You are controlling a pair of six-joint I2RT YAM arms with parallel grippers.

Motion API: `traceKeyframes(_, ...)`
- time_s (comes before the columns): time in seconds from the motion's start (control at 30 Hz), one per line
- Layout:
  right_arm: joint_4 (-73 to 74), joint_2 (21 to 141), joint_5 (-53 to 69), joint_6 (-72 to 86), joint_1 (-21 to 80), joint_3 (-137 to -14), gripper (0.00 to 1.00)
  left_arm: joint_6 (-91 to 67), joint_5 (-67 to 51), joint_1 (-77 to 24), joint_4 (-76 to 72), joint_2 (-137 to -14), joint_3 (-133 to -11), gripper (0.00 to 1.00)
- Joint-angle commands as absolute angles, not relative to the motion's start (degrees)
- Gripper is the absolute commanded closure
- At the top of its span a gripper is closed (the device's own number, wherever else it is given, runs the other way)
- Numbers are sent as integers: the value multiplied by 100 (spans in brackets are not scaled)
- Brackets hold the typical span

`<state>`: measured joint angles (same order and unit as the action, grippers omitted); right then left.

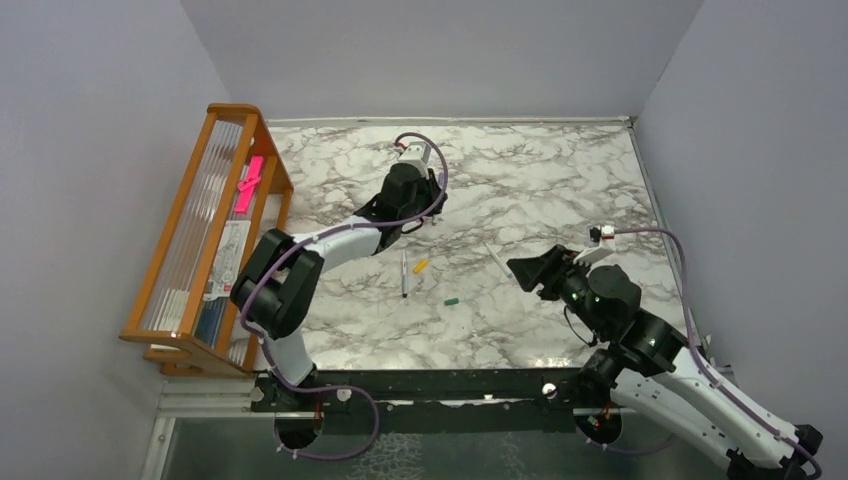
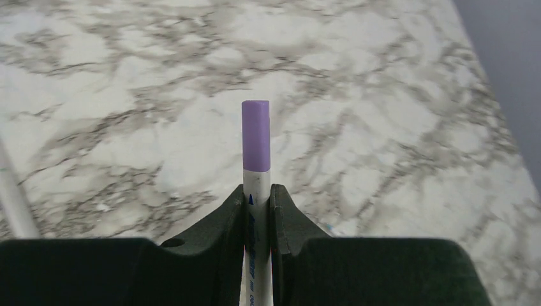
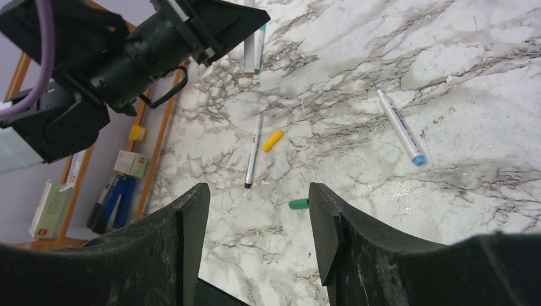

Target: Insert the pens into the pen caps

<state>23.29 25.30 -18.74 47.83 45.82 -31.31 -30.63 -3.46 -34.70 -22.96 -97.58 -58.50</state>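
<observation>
Left wrist view: the left fingers (image 2: 237, 207) are squeezed tight on a white pen (image 2: 257, 182) with a purple cap (image 2: 256, 135) on its end, and the marble surface (image 2: 395, 95) is behind it; right wrist view: the right fingers (image 3: 203, 197) are part open and hold nothing; on the surface below them lie a green cap (image 3: 298, 204), a yellow cap (image 3: 272, 141), a dark-tipped pen (image 3: 253, 152) and a blue-tipped pen (image 3: 400, 125).
</observation>
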Motion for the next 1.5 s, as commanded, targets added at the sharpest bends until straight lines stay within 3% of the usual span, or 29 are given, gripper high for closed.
traceKeyframes(0.0, 2300, 2713, -1737, 4820, 4614, -3063, 42, -2879, 1556, -3343, -723, -10357, -6447, 100)
traceKeyframes(0.6, 2215, 2672, -1503, 4727, 4613, -2897, 47, -2882, 2364, -2883, 32, -11823, -7632, 100)
traceKeyframes(0.93, 2158, 2712, -1511, 4772, 4612, -2822, 49, -2640, 2333, -2654, 165, -12070, -8052, 86)
traceKeyframes(1.1, 2146, 2790, -1494, 4767, 4614, -2839, 49, -2610, 2206, -2638, 133, -12075, -8061, 68)
traceKeyframes(1.47, 2034, 2854, -1391, 4807, 4612, -2763, 49, -2645, 1873, -2649, -42, -11693, -7840, 63)
